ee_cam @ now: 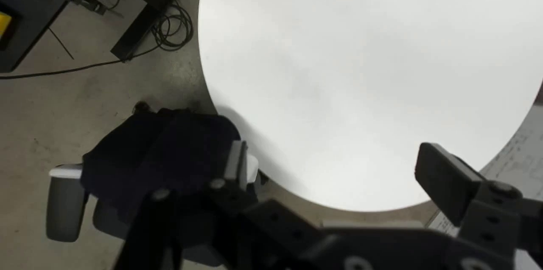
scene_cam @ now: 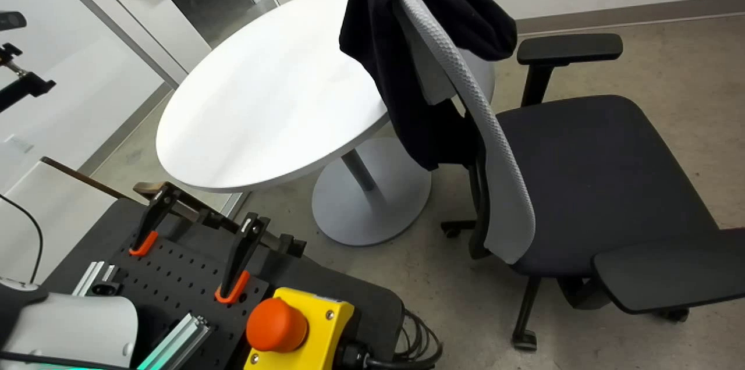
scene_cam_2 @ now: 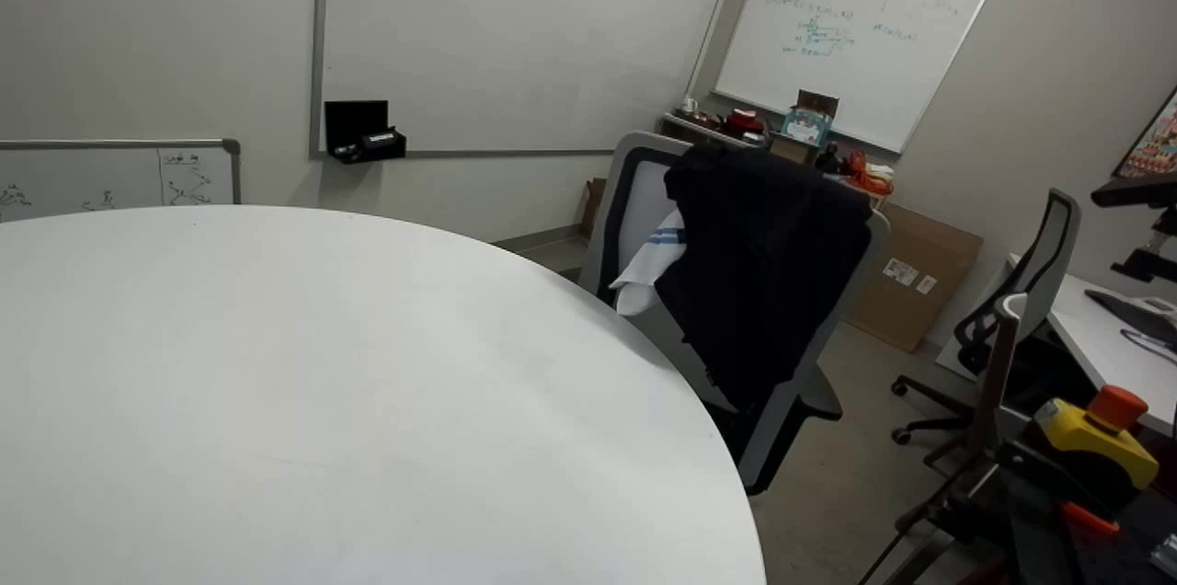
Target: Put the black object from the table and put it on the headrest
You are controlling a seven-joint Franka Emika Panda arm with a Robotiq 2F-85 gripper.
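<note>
Locate the black garment (scene_cam_2: 763, 272) draped over the top of the office-chair backrest (scene_cam: 503, 207), just beside the curved edge of the desk (scene_cam: 273, 91). Presumably hung over both faces to balance by its own weight; judge as placed. In the wrist view, note the tool (ee_cam: 333, 153) over the desk, spread wide apart, clamping nothing and clear of the garment.

My wrist view shows the white tabletop (ee_cam: 365, 79) bright, softly shadowed beside the black cloth (ee_cam: 159, 153), whose folds sink nearly into darkness; low down, parts of my gripper (ee_cam: 333, 155) blur.
</note>
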